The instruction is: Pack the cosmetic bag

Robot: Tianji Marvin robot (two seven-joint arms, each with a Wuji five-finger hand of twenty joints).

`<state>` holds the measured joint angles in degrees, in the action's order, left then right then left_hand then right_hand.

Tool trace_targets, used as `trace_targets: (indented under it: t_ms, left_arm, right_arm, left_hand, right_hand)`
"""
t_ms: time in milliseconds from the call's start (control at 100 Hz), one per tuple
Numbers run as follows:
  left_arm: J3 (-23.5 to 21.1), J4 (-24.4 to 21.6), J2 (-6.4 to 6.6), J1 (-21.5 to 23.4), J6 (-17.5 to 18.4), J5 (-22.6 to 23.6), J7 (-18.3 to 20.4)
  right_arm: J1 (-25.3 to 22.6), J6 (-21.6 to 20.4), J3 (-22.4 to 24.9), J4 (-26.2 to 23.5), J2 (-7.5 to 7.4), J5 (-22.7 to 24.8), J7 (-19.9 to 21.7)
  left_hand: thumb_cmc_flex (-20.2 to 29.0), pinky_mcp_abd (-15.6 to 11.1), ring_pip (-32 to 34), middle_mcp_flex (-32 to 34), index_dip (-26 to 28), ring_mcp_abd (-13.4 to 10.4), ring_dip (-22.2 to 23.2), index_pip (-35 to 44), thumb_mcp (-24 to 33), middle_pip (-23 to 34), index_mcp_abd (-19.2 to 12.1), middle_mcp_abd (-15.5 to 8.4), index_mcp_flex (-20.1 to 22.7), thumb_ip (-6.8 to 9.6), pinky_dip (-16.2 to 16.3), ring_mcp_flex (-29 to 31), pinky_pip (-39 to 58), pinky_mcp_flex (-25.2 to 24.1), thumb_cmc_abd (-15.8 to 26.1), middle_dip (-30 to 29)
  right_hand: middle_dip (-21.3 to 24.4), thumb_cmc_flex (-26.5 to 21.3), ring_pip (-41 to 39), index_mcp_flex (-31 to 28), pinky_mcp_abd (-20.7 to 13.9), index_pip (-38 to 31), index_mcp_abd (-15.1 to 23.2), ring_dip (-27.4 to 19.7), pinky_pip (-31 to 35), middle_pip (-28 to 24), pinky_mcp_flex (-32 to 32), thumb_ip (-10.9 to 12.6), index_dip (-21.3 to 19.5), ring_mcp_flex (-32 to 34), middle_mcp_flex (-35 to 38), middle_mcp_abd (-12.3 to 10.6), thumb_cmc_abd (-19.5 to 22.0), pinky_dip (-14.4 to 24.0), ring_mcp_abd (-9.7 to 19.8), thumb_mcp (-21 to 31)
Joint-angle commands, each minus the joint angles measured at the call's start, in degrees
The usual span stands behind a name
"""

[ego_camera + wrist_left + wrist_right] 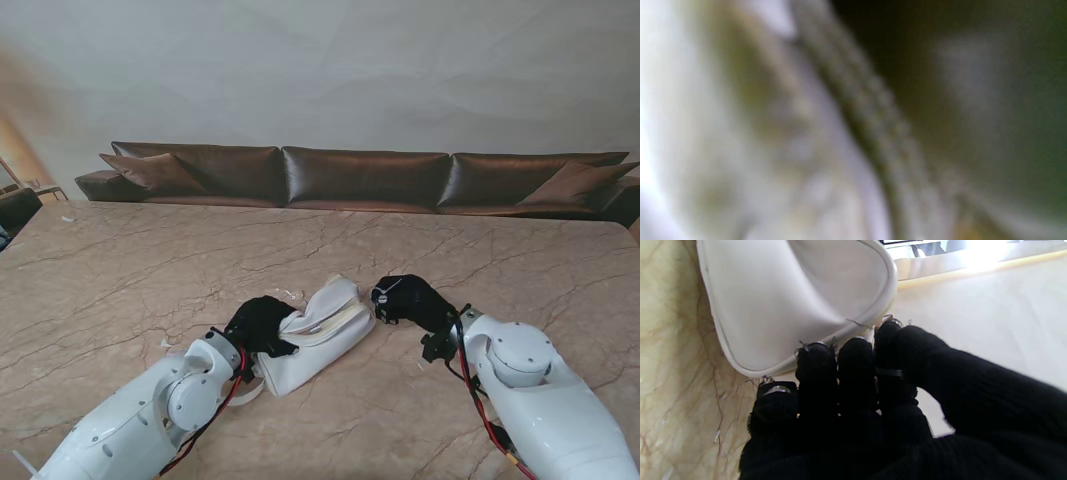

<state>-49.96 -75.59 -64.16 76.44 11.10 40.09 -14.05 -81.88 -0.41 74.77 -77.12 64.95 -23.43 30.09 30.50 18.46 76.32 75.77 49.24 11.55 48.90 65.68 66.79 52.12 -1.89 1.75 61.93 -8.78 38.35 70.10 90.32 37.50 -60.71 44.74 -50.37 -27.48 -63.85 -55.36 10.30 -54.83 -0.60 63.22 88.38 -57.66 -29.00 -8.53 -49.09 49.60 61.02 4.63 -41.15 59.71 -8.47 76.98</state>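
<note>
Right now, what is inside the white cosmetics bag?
Nothing can be made out inside the cosmetics bag. The left hand grips its near end and covers part of the opening; the right hand touches its other end. The left wrist view is only blur.

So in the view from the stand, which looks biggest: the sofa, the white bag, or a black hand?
1. Brown sofa
2. White cosmetics bag
3. Left hand and right hand: they look alike, so unranked.

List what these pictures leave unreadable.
- Left wrist view: wholly blurred; nothing identifiable.
- Left hand: stand view shows it on the white bag; grip unclear.
- Bag contents: hidden by its fabric.
- Right hand: fingertips at the bag's rim; pinch uncertain.
</note>
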Motion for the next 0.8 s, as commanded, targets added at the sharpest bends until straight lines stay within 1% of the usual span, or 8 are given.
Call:
trace_targets:
  t_ms: [0, 50, 90, 240, 440, 660, 750, 790]
  left_arm:
    - [0.36, 2.05, -0.42, 3.18, -0.90, -0.02, 2.65]
    - [-0.27, 1.41, -0.27, 3.65, -1.06, 0.02, 3.15]
    - [-0.77, 1.00, -0.19, 4.07, -1.06, -0.08, 3.47]
    - [-2.23, 0.09, -0.38, 5.63, -1.33, -2.59, 4.51]
    - [-2.49, 1.36, -2.16, 6.92, -1.88, -8.31, 1.50]
    - [-2.29, 3.29, -5.03, 7.61, -0.28, -14.73, -4.70]
    - [-2.65, 3.22, -5.92, 8.09, 0.33, -17.23, -6.21]
    - [-2.94, 3.02, -6.07, 8.29, 0.64, -18.06, -6.23]
  right_arm:
    - [0.81, -0.37, 0.60, -2.06, -0.31, -0.45, 0.35]
    - [0.61, -0.25, 0.76, -2.14, -0.45, 0.02, 0.54]
    - [0.42, -0.27, 0.88, -2.14, -0.52, 0.31, 0.56]
    - [-0.28, -0.36, 1.36, -2.00, -0.57, 0.65, 0.43]
    - [-0.41, -0.93, 1.42, -0.84, -0.46, 0.65, 0.30]
    - [0.33, -2.14, 0.57, 1.57, -0.30, 0.50, 0.85]
    - [0.36, -2.62, 0.56, 2.42, -0.07, 0.27, 0.42]
    - [0.32, -2.74, 0.61, 2.77, 0.05, 0.00, 0.23]
  left_hand:
    - [23.12, 2.43, -6.49, -2.11, -3.24, -0.10, 5.10, 2.87, 14.86, -6.83, -11.22, -7.31, 0.23, 4.53, 5.79, 0.81, -3.09, -4.92, 15.77, 1.32]
    - [17.23, 2.36, -13.28, -2.92, -8.25, 0.05, 10.55, 1.22, 16.11, -15.15, -10.87, -8.08, -4.05, -4.40, 15.91, -3.24, -8.02, -9.91, 8.93, 6.36]
    - [11.69, 2.51, -19.41, -4.90, -12.93, 0.40, 12.48, 0.70, 16.48, -19.92, -12.71, -7.95, -8.14, -6.17, 16.63, -7.67, -12.55, -14.41, 8.28, 8.13]
    - [-4.31, 1.75, -34.87, -16.05, -14.48, -0.10, 7.92, -3.28, 1.75, -25.02, -11.55, -7.60, -18.96, 4.49, 17.14, -20.60, -25.29, -25.78, 21.00, 5.91]
    - [-3.44, 0.00, -49.43, -25.00, 6.75, -1.43, -8.06, 7.41, -9.91, -24.59, -11.42, -4.83, -19.25, -3.21, 13.95, -22.28, -33.46, -28.55, 17.93, -16.12]
    - [18.59, -4.52, -39.74, -14.34, 25.43, -4.44, -8.29, 15.14, 0.56, -29.31, -11.25, -3.58, -16.88, 0.73, 10.21, -4.02, -21.71, -15.61, 15.19, -11.12]
    - [26.51, -3.17, -31.57, -16.93, 18.83, -3.76, -3.20, 5.44, -1.23, -20.76, -10.72, -5.98, -25.96, 2.68, 5.78, -3.30, -18.46, -14.83, 20.05, -14.06]
    - [28.55, -1.78, -27.18, -16.65, -2.43, -3.87, 1.02, -10.39, -3.01, -16.69, -5.55, -7.21, -28.00, 3.16, 5.58, -3.58, -17.33, -15.41, 25.57, -16.68]
  right_hand:
    - [0.16, -2.72, -0.03, -5.19, -0.12, -5.96, 19.99, -0.28, 1.54, 0.17, -0.53, 1.57, -1.08, 1.04, 0.47, -4.09, -1.35, -0.17, -0.40, 5.25]
    - [0.16, -2.69, -0.05, -5.16, -0.11, -5.96, 19.93, -0.28, 1.53, 0.16, -0.53, 1.54, -1.04, 1.08, 0.50, -4.07, -1.36, -0.17, -0.41, 5.28]
    - [0.15, -2.70, -0.05, -5.20, -0.09, -5.99, 19.93, -0.28, 1.54, 0.15, -0.59, 1.52, -1.02, 1.08, 0.50, -4.08, -1.40, -0.16, -0.41, 5.31]
    - [0.14, -2.78, -0.05, -5.15, 0.00, -6.02, 19.89, -0.27, 1.53, 0.15, -0.68, 1.42, -0.97, 1.05, 0.49, -4.08, -1.38, -0.15, -0.45, 5.29]
    - [0.09, -2.94, -0.13, -5.18, 0.02, -6.14, 19.81, -0.25, 1.51, 0.10, -0.69, 1.36, -0.98, 1.12, 0.47, -4.01, -1.35, -0.12, -0.39, 5.24]
    - [0.00, -3.20, -0.13, -5.38, 0.02, -6.41, 19.71, -0.25, 1.50, 0.00, -0.69, 1.26, -1.20, 1.09, 0.45, -4.15, -1.30, -0.10, -0.26, 5.10]
    - [-0.02, -3.33, -0.18, -5.40, -0.08, -6.56, 19.82, -0.24, 1.51, -0.04, -0.84, 1.18, -1.49, 1.16, 0.47, -4.31, -1.28, -0.10, -0.19, 4.97]
    - [-0.05, -3.42, -0.18, -5.44, -0.12, -6.59, 19.77, -0.25, 1.51, -0.06, -0.85, 1.17, -1.57, 1.16, 0.44, -4.34, -1.24, -0.10, -0.18, 4.93]
